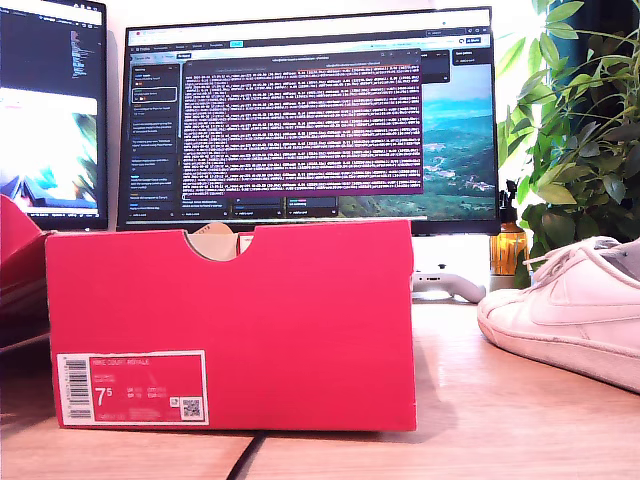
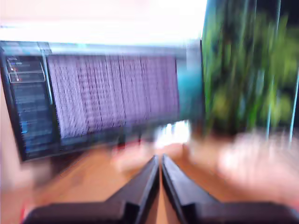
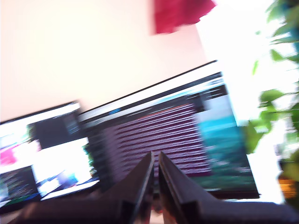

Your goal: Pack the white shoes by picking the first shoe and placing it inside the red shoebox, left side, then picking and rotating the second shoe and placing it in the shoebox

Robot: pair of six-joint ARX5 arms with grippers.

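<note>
Exterior view: one white shoe (image 1: 565,305) sits on the desk (image 1: 500,420) at that view's right, well apart from the red shoebox (image 1: 235,325).
My first gripper (image 2: 161,161) and my second gripper (image 3: 155,158) are both pinched narrow, holding nothing. Leather looks light, bendy, slick; I'd grip the stiffer heel collar.
</note>
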